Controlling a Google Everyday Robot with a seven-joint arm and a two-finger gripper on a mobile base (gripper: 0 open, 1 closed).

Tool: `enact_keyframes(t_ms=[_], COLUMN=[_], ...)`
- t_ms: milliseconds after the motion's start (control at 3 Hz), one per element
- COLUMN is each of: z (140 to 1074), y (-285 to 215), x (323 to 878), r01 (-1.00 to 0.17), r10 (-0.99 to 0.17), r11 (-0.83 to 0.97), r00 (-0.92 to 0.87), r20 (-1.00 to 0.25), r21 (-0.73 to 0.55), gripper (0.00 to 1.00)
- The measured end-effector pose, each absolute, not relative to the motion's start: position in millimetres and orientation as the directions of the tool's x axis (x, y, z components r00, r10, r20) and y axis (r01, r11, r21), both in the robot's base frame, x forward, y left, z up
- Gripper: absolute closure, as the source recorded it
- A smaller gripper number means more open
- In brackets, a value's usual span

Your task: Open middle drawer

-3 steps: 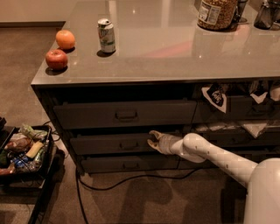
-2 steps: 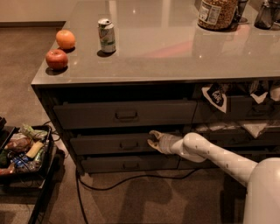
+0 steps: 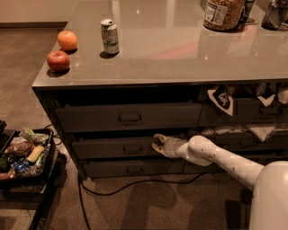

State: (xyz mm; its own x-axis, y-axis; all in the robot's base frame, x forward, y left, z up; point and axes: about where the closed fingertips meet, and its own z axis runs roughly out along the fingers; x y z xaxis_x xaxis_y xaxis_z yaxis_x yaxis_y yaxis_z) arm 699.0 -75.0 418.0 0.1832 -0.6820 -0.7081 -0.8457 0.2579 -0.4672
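The middle drawer (image 3: 101, 148) is a wide dark grey front with a small loop handle (image 3: 132, 149), under the grey counter (image 3: 180, 49). It sits between a taller top drawer (image 3: 90, 119) and a lower drawer (image 3: 108, 169). Its front looks about level with the others, and no interior shows. My gripper (image 3: 156, 142) reaches in from the right on the white arm (image 3: 225, 159). It is at the right part of the middle drawer's front, just right of the handle and not around it. Its two pale fingers (image 3: 158, 136) stand apart, one above the other, and hold nothing.
On the counter stand an orange (image 3: 67, 40), an apple (image 3: 58, 60), a can (image 3: 109, 36) and a jar (image 3: 223, 13). A black cart of groceries (image 3: 22, 155) stands at the left. A cable (image 3: 135, 186) lies on the floor. Packets (image 3: 221, 98) hang from the right drawers.
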Motion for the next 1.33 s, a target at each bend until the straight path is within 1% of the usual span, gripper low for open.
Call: enact_keyframes(t_ms=[333, 667, 1000, 1333], z=[419, 428, 432, 433], y=[-75, -59, -58, -60], x=[700, 704, 708, 707], r01=[-0.847, -0.891, -0.906, -0.906], r10=[-0.682, -0.661, -0.652, -0.652], r11=[0.257, 0.245, 0.244, 0.244], r00=[0.182, 0.136, 0.112, 0.111], r20=[-0.709, -0.738, -0.75, -0.75], r21=[-0.465, -0.383, -0.346, -0.346], gripper=[1.0, 1.0, 1.0, 1.0])
